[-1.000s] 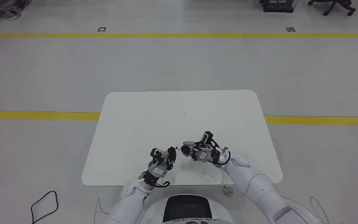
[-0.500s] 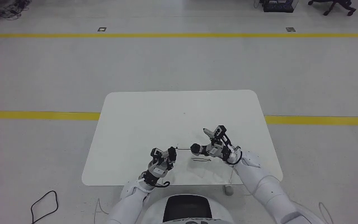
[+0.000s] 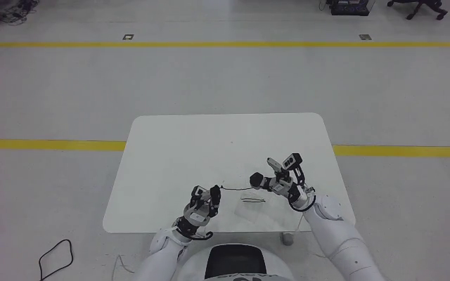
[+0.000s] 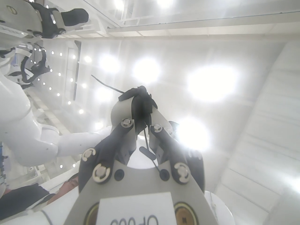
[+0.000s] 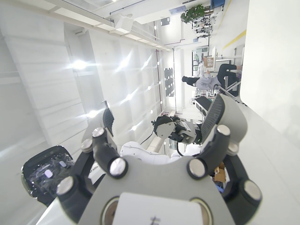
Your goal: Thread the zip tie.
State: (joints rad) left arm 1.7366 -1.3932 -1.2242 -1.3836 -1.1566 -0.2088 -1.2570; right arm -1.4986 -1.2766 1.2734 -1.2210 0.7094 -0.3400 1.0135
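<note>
Zip tie (image 4: pixel 147 152) is a thin black strap pinched by left tool (image 4: pixel 140 100).

Arms status: both forearms low and angled inward, grippers apart.
L gripper (image 3: pixel 213 191): wrist turned up, jaws pinched tight on zip tie (image 3: pixel 235 189). R gripper (image 3: pixel 263 173): raised a bit higher, jaws spread wide, pads facing each other, pointed toward L gripper.

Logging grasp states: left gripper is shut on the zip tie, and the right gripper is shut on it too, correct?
No. The left gripper is shut on the zip tie, but the right gripper is open and holds nothing, as the right wrist view shows.
</note>
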